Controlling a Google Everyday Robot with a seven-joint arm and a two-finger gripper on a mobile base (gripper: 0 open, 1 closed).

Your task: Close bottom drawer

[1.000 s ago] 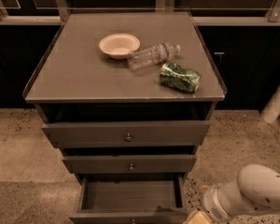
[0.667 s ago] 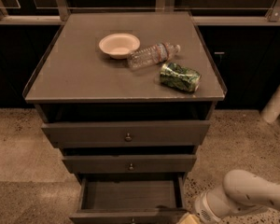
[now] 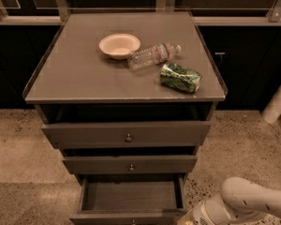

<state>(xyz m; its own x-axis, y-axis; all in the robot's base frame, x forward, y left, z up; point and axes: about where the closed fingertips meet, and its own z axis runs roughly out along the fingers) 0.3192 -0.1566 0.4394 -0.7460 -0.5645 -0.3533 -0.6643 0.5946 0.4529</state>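
speckled tan stone floor [image 3: 18, 139], dark cabinets [image 3: 253, 64] behind, a pale rail [image 3: 234, 20] above them.

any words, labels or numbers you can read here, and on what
No text can be read.
Water bottle label: too blurred to read.
Green can print: too blurred to read.
The gripper, low at the right of the open bottom drawer, bears no readable text.

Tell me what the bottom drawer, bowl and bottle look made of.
The bottom drawer looks like wood, matte grey-brown, with a plain boxed interior. The bowl is pale and matte, possibly paper or plastic; the look leaves it open. The bottle is clear plastic, see-through. The end effector sits low by the drawer's right front corner, its white casing probably plastic.
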